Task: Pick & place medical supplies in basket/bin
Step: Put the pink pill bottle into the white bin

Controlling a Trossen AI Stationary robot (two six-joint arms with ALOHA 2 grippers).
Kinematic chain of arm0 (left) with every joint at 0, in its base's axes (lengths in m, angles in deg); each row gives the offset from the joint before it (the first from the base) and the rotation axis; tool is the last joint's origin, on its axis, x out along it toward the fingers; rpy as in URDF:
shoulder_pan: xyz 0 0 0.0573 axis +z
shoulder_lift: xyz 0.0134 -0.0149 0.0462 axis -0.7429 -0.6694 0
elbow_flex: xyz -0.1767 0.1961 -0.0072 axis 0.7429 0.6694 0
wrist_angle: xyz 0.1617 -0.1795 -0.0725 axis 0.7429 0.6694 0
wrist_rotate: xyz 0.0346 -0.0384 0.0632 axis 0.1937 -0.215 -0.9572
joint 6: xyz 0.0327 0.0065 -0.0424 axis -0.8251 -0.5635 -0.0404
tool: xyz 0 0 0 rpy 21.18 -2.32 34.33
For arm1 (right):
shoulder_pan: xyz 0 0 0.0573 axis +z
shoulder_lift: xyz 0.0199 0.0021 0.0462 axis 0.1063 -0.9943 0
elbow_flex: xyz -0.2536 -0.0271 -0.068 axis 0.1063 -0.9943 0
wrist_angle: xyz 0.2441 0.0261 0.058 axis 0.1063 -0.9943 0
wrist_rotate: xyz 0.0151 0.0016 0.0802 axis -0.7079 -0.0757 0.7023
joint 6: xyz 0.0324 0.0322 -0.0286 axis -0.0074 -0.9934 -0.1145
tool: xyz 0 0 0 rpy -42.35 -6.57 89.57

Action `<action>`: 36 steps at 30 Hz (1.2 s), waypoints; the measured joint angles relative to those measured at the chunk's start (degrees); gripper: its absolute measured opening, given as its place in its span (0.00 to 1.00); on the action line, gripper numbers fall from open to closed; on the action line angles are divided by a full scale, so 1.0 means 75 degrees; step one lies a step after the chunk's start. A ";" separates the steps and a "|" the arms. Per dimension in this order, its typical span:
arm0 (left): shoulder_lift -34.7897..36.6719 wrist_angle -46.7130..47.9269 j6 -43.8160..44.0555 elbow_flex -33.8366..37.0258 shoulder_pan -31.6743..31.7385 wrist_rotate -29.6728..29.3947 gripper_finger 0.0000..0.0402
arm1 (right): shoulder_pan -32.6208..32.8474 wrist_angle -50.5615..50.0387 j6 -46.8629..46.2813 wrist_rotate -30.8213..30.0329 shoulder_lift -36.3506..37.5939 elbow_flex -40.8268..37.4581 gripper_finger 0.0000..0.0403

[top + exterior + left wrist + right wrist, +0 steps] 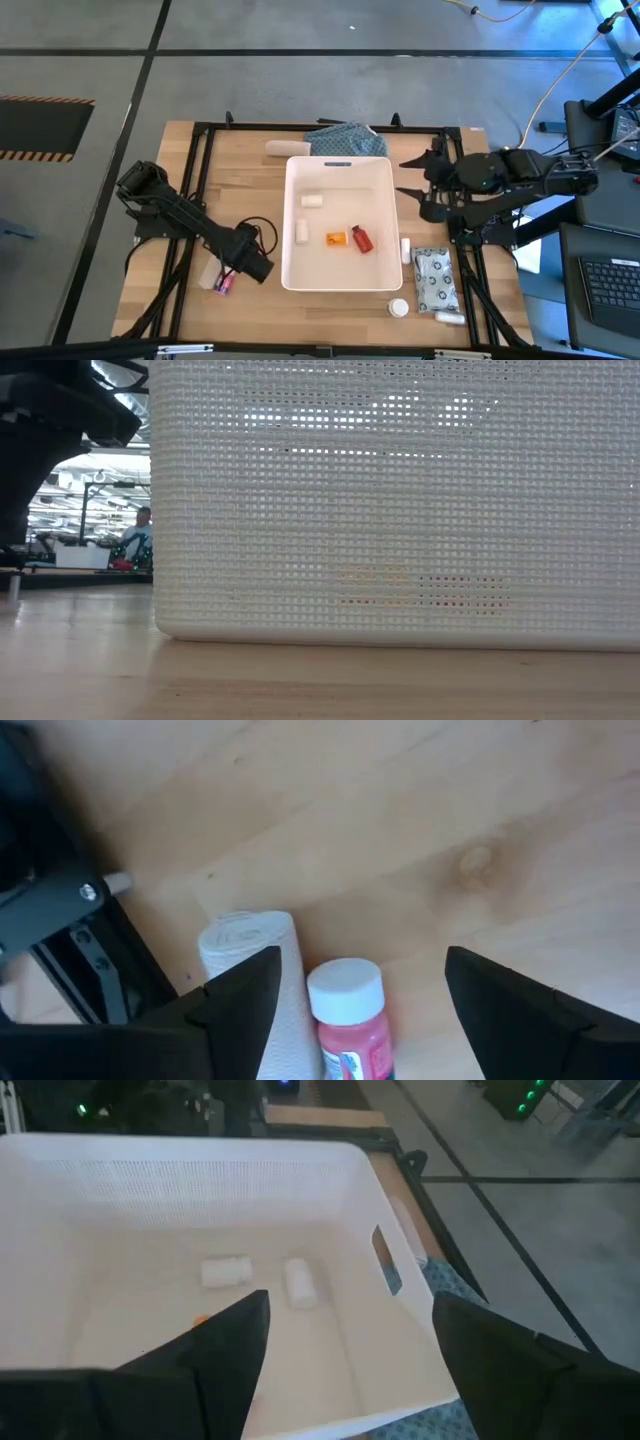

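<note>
Hovering over a round white-capped pink bottle (347, 1020) and ribbed white roll (262, 982), left gripper (360, 990) gaped open, right gripper (345, 1342) spread above the mesh-walled white tub (385, 1210).

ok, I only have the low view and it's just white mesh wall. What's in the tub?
Observer: Four things lie in the tub: a red bottle, an orange item and two small white pieces.
Operator: Left arm?
Observer: The left gripper is low over the table, left of the tub, fingers open with a pink-labelled bottle between them and a white roll beside it.
Operator: Right arm?
Observer: The right gripper waits by the tub's right side, open and empty.
</note>
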 joint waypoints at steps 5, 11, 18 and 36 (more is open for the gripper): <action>0.0001 0.0003 0.0015 0.0000 0.0013 -0.0582 0.69 | 0.0000 -0.0164 -0.0030 0.0000 -0.0179 0.0000 0.70; 0.0001 0.0009 0.0180 0.0000 0.0042 -0.0547 0.68 | 0.0000 -0.0263 -0.0040 0.0000 -0.0317 0.0000 0.70; -0.0160 -0.0078 0.0974 -0.0012 -0.0379 0.0966 0.68 | 0.0000 -0.0415 -0.0055 0.0000 -0.0325 0.0000 0.70; -0.0398 -0.0512 0.1884 -0.0006 -0.0629 0.0751 0.68 | 0.0000 -0.0543 -0.0026 -0.0006 -0.0330 0.0000 0.70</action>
